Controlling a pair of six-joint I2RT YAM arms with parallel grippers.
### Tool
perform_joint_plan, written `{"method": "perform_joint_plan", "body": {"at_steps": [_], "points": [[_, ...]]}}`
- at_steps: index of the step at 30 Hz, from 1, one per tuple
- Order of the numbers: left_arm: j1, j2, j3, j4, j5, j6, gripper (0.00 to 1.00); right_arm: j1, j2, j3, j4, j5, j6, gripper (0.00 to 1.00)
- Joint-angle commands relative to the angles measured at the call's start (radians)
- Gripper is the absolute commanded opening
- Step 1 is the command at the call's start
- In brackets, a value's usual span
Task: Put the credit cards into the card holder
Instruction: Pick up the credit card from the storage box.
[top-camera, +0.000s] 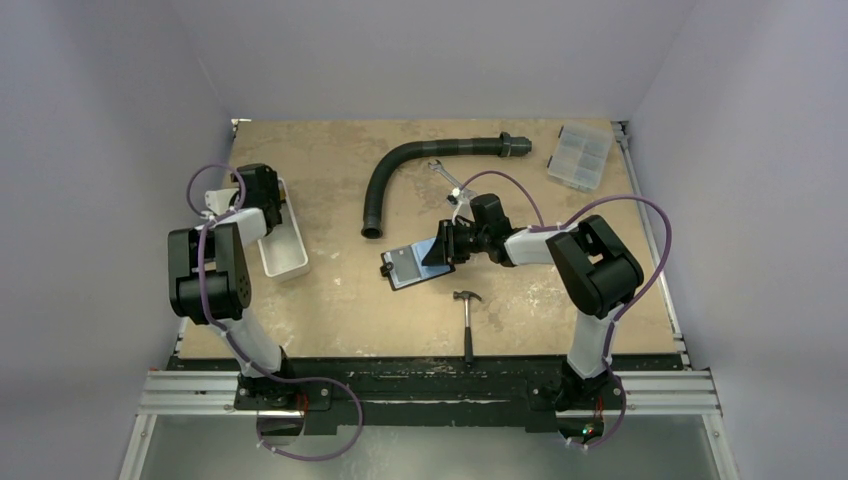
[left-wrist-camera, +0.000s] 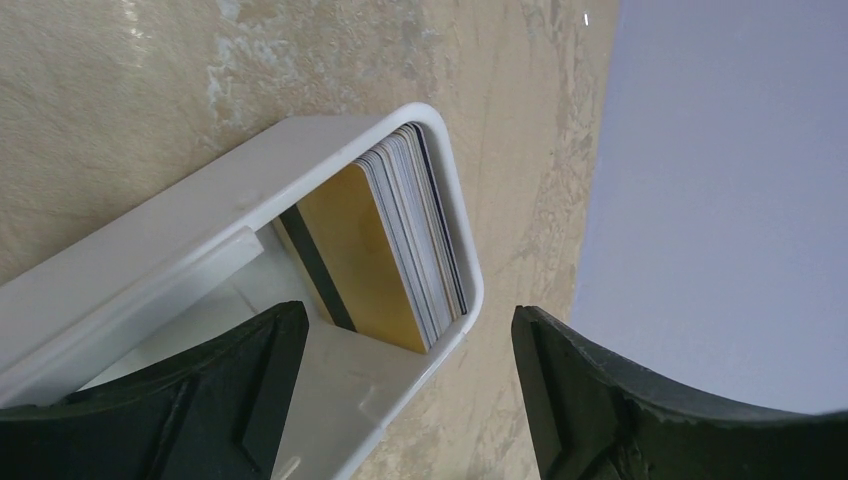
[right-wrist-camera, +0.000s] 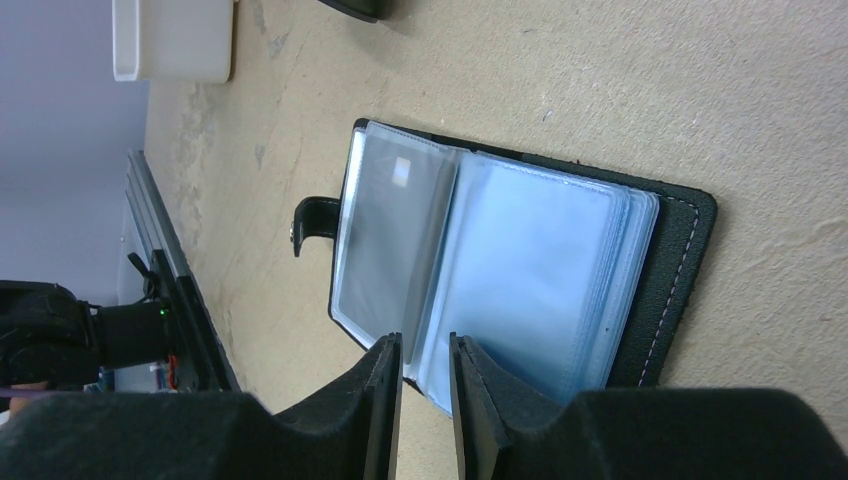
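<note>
The credit cards stand on edge as a stack at one end of a white tray; the front one is gold with a black stripe. My left gripper hangs open just above that end of the tray, one finger over the tray floor and the other outside the rim. The card holder lies open on the table with its clear pockets and snap strap showing. My right gripper is at the holder's near edge over the fold. Its jaws are narrowly apart with nothing pinched between them.
A black ribbed hose curves across the back of the table, with a wrench beside it. A clear compartmented box sits at the back right. A hammer lies near the front edge, below the holder.
</note>
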Motion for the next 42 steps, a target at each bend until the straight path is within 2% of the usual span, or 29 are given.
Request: {"method": "perform_joint_plan", "body": {"at_steps": [1,6,11,15,24,30,42], "points": [[0.000,0.017,-0.006,0.058,-0.019,-0.031,0.80,-0.003,-0.024,-0.003,0.039,-0.016,-0.016,0.31],[0.001,0.031,-0.002,0.062,-0.045,-0.019,0.78,-0.002,-0.017,-0.004,0.045,-0.025,-0.011,0.31],[0.002,0.039,-0.010,0.104,-0.038,-0.010,0.59,-0.002,-0.015,-0.004,0.049,-0.027,-0.009,0.31],[0.002,0.030,-0.008,0.120,-0.037,0.004,0.49,-0.002,-0.011,-0.004,0.052,-0.030,-0.006,0.31],[0.003,0.000,-0.005,0.120,-0.053,0.025,0.35,-0.003,-0.014,-0.005,0.055,-0.035,-0.003,0.31],[0.004,-0.006,0.010,0.117,-0.052,0.039,0.28,-0.002,-0.015,-0.006,0.058,-0.037,-0.001,0.31],[0.004,-0.027,0.045,0.089,-0.052,0.083,0.21,-0.002,-0.019,-0.008,0.064,-0.038,0.005,0.30]]}}
